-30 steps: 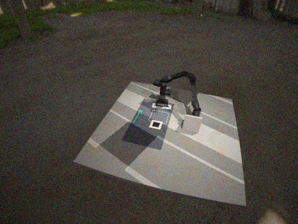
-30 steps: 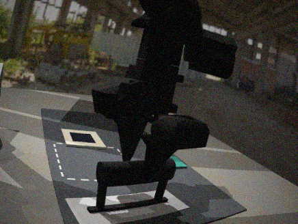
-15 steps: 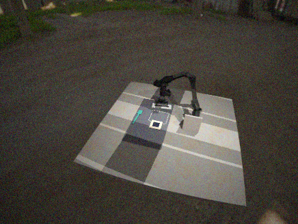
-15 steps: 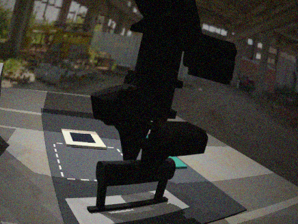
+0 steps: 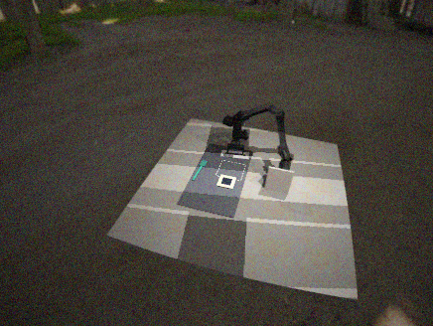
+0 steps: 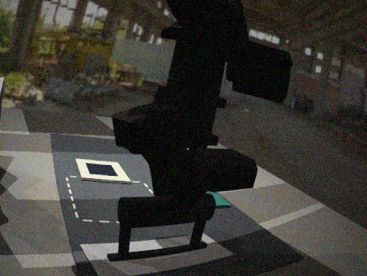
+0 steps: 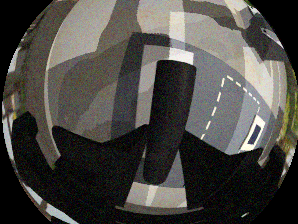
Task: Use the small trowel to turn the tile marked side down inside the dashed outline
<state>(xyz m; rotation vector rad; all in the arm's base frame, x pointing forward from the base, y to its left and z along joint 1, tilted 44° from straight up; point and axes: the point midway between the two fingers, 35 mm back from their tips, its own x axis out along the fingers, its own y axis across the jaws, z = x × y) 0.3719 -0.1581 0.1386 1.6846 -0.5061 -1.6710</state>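
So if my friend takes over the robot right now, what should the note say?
Gripper: shut on the handle of the black trowel, whose blade looks to be resting on the mat.
Tile: marked side up, lying across one edge of the dashed outline.
Done: trowel gripped.
Left: flip the tile into the outline, put the trowel down off the tile, let go, move clear.

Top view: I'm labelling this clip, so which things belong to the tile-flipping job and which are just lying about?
Job: cream square tile with dark marked centre; white dashed outline; dark grey mat; black bar-handled trowel, gripped by the black gripper.
Lying about: teal flat tool at the mat's edge; grey checked table top.
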